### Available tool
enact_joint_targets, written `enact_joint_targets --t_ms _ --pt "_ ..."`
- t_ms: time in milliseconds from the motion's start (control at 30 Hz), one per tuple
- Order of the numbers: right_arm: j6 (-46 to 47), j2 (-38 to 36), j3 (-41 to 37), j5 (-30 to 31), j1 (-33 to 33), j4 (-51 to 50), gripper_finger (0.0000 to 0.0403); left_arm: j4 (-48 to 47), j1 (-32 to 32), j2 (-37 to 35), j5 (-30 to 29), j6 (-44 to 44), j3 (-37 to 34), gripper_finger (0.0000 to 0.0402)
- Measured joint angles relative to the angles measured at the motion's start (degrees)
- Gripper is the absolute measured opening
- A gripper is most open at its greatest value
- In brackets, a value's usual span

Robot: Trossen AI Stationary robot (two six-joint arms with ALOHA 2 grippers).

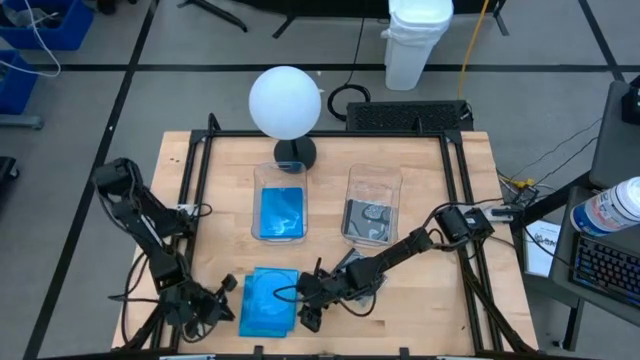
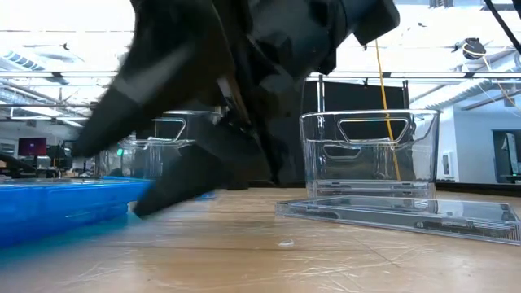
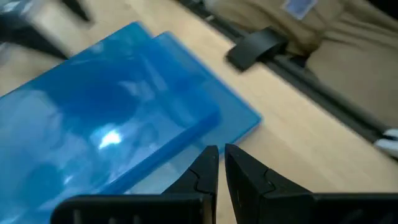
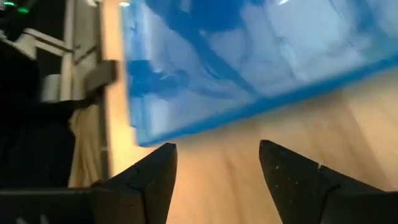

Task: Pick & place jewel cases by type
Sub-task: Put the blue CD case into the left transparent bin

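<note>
The right tool (image 1: 312, 298), fingers spread and empty, sits low at the 3 o'clock edge of the blue cases (image 1: 268, 300) stacked at the surface's (image 1: 450, 310) 6 o'clock. A careless close could pinch both cases or shove the stack toward the left tool (image 1: 205, 300), closed and empty at their 9 o'clock. A clear case (image 2: 399, 213) lies under the right arm, easily swept. Toward 12 o'clock stand two tubs, one with blue cases (image 1: 280, 200), one with clear (image 1: 372, 205).
</note>
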Motion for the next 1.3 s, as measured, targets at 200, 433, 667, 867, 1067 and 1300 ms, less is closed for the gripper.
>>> enact_joint_targets --t_ms 200,433,667,867,1067,1300 --pt "0.8 -1.5 -3.4 0.0 -1.7 -1.0 0.022 7.6 -0.9 2.2 2.0 5.5 0.0 0.0037" --pt "-1.6 -4.5 -9.0 0.4 -4.4 4.2 0.022 10.1 -1.0 2.7 -1.0 6.3 0.0 0.0037" --pt "-2.6 -8.5 -13.0 -0.1 -8.1 4.7 0.022 10.2 -1.1 2.7 -1.7 5.6 0.0 0.0037" --pt "-0.8 -8.7 -14.5 -10.3 -11.8 7.7 0.022 10.1 -1.0 2.7 -4.2 3.8 0.0 0.0037" --pt "-1.0 -8.7 -15.5 -15.4 -14.5 7.7 0.022 10.8 -1.0 2.7 -4.6 3.7 0.0 0.0037" --pt "-2.1 -8.7 -15.5 -17.8 -15.4 9.9 0.022 12.2 -1.1 3.7 -7.1 0.3 0.0 0.0037"
